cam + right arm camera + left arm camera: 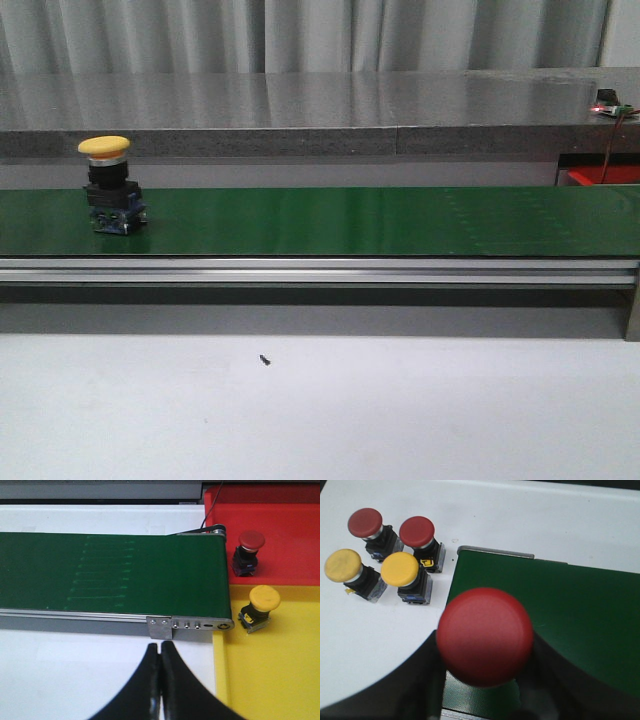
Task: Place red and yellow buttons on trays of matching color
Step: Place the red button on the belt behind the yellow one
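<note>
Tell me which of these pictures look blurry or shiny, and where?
Left wrist view: the big red button held in the left gripper is soft and out of focus, being so close; the four buttons beyond are sharper. Front view: the grey ledge shows pale glare, the green belt a faint sheen. Right wrist view: mostly crisp; the shut right gripper is slightly blurred.

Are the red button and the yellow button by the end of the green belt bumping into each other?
Apart. The right wrist view shows the red button on the red tray and the yellow button on the yellow tray, with bare tray between them.
</note>
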`<state>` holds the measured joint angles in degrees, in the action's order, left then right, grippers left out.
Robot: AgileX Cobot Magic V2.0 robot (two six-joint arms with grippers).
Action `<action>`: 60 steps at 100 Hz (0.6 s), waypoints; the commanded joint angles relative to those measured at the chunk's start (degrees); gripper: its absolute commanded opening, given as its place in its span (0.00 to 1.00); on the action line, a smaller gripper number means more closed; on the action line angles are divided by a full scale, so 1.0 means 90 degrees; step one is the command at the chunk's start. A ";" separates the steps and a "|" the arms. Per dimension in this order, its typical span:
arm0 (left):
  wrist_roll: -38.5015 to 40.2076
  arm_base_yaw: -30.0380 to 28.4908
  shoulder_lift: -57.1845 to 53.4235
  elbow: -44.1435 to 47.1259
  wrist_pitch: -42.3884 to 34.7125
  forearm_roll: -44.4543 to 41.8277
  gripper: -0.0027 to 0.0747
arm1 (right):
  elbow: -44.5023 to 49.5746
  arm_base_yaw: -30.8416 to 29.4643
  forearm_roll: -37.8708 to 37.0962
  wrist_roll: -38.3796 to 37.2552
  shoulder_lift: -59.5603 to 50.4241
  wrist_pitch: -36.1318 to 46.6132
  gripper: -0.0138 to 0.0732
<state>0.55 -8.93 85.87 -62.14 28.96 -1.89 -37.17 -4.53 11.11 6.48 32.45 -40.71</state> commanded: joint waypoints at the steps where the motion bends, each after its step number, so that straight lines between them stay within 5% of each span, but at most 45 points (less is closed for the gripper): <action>1: -0.0001 0.0059 -0.0114 -0.0231 -0.0415 0.0010 0.22 | -0.0170 0.0018 0.0069 0.0045 -0.0003 0.0440 0.08; 60: -0.0001 0.0059 0.0473 -0.0231 -0.0625 -0.0016 0.25 | -0.0170 0.0018 0.0069 0.0045 -0.0003 0.0440 0.08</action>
<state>0.52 -8.78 92.16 -62.18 27.33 -1.97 -37.17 -4.53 11.11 6.48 32.45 -40.71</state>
